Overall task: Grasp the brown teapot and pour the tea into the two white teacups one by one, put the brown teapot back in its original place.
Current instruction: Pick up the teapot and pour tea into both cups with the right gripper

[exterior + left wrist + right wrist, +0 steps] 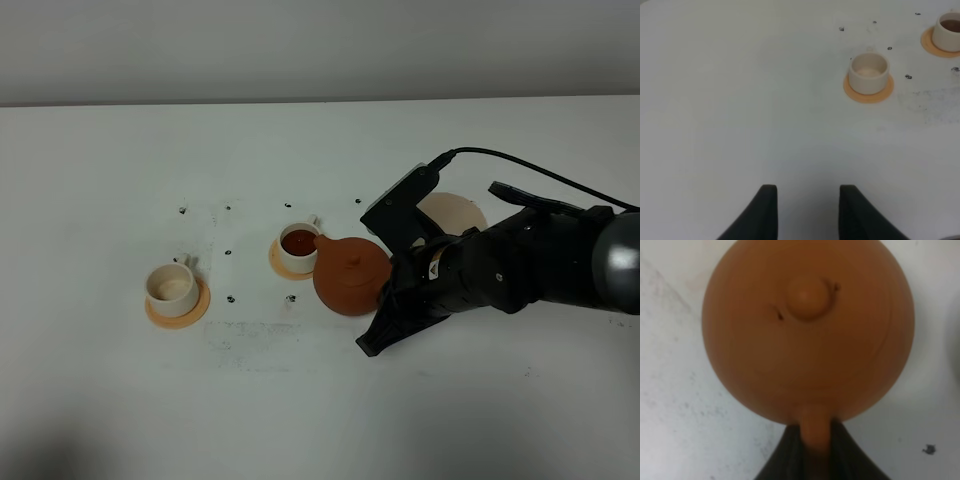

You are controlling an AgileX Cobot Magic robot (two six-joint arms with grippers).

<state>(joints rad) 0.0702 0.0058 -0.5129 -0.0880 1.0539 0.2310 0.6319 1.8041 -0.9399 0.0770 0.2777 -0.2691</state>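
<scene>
teapot point(348, 275) is at centre of the high view, just right of the full cup point(298, 252), with its spout point(323, 241) at that cup's rim. the pot looks tipped a little toward the cup. can't tell if its base is touching the table point(300, 120) or lifted off it.

right claw point(385, 297) reaches in from the right side of the frame, clamped on the pot's handle point(815, 432). right wrist view shows the handle pinched between two dark fingers point(782, 460). the domed lid and its knob point(807, 296) face the camera.

tea point(298, 241) is dark red-brown, inside the full cup. that cup stands on an orange saucer point(280, 266).

empty cup point(172, 285) is left of centre on a second saucer point(182, 312), well apart from the pot, pale inside.

coaster point(455, 212) is pale beige, right of centre, partly hidden behind the right arm, apart from the pot.

left claw point(807, 215) isn't in the high view. its own wrist view shows two dark fingers spread apart over bare table, gripping nothing. the empty cup is ahead of it, well apart, and the full cup is further off at the picture's edge.

small black marks point(229, 297) dot the table around the cups.
</scene>
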